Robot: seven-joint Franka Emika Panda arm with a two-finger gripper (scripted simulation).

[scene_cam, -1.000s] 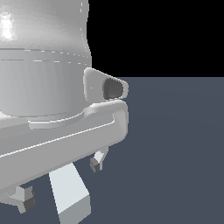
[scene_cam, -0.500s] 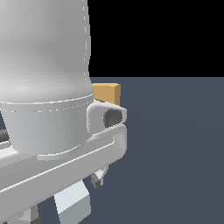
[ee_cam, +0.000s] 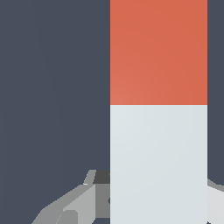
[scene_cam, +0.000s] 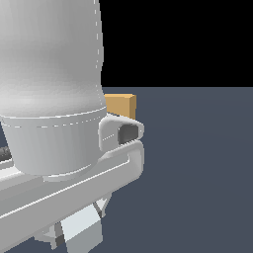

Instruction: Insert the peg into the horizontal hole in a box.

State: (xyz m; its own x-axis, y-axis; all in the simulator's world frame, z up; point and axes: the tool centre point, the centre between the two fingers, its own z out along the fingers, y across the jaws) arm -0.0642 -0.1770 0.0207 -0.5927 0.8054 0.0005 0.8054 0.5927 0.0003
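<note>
1. Long square-sectioned bar, white with one red end (the peg (ee_cam: 158,109)): sitting between the fingers of the grey-white robot hand (ee_cam: 131,199), apparently clamped on the white half; likely rigid, light, smooth-sided.
2. Grip advice: holding the white end is leaving the red end free.
3. Tan-orange cube (the box (scene_cam: 121,105)): standing behind the arm, mostly hidden; its hole is not showing.
4. Dark slate desk (scene_cam: 197,173): lying flat and plain; black background beyond.
</note>
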